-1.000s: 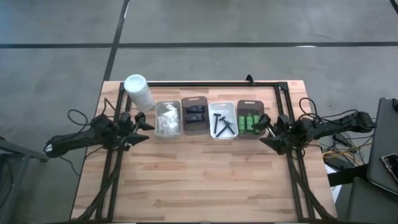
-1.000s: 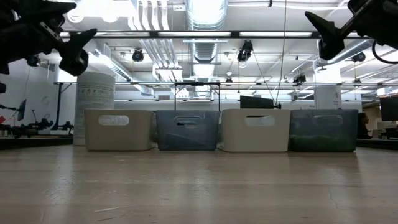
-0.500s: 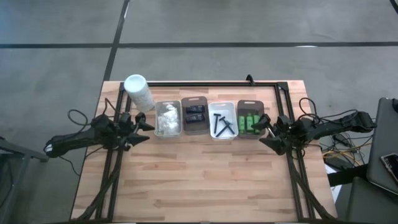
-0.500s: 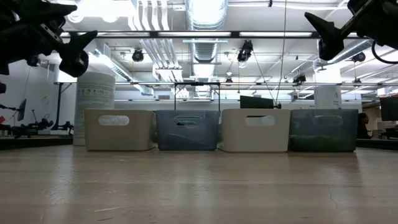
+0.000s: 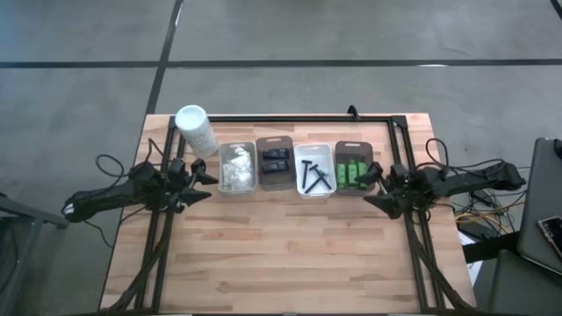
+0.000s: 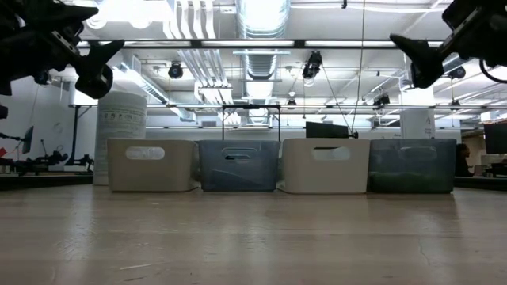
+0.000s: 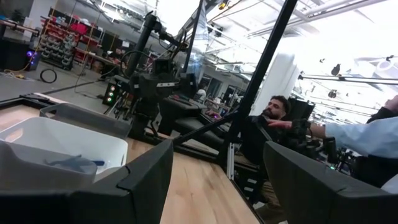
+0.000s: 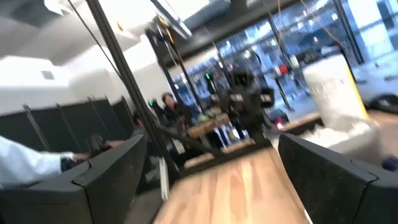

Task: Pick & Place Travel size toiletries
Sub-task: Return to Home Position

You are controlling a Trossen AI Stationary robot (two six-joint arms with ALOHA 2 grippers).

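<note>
Between the left fingers (image 7: 140,180) and right fingers (image 8: 115,177), both spread empty, toiletries (image 5: 309,175) sit in trays (image 5: 276,140).

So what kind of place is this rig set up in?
Most likely a robotics lab in an open industrial hall: exposed ducts run overhead, another robot arm rig stands in the background, and a bare concrete floor surrounds the wooden table.

Trays (image 5: 313,146) in a row hold, nine to three o'clock: packets (image 5: 236,167), blocks (image 5: 275,163), razors (image 5: 313,173), probably bottles (image 5: 353,170). Cylinder (image 5: 197,130) at ten. My left gripper (image 5: 209,183) and right gripper (image 5: 369,184) flank them.
</note>
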